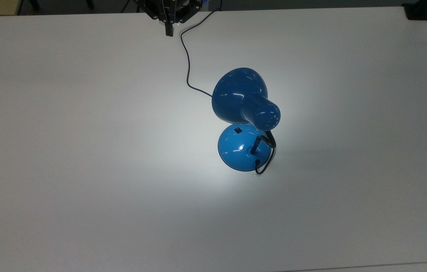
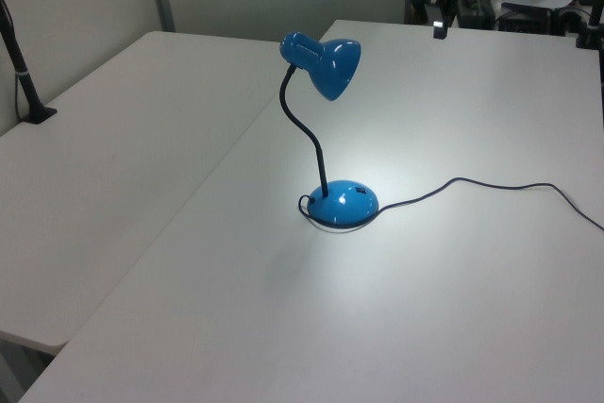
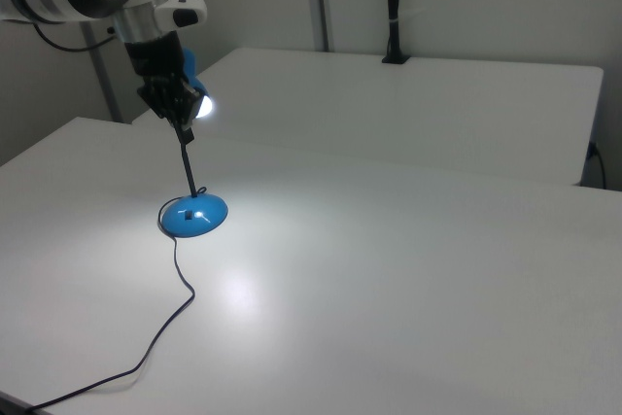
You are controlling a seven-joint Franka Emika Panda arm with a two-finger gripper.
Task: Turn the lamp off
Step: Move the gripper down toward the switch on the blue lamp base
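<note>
pincer (image 1: 169, 32) closed, pointing down

Shiny blue lamp on a smooth, dull white worktop

We see the lamp (image 1: 245, 121) with a glossy blue shade and base that look like painted metal, with small bright spots of light on them. Its bendy neck (image 2: 307, 139) and its cord (image 1: 187, 64) are black and dull, like rubber or plastic. The worktop (image 1: 85, 151) is white, smooth and matt. The claw (image 1: 169, 32) looks like dark, dull metal or plastic.
</note>
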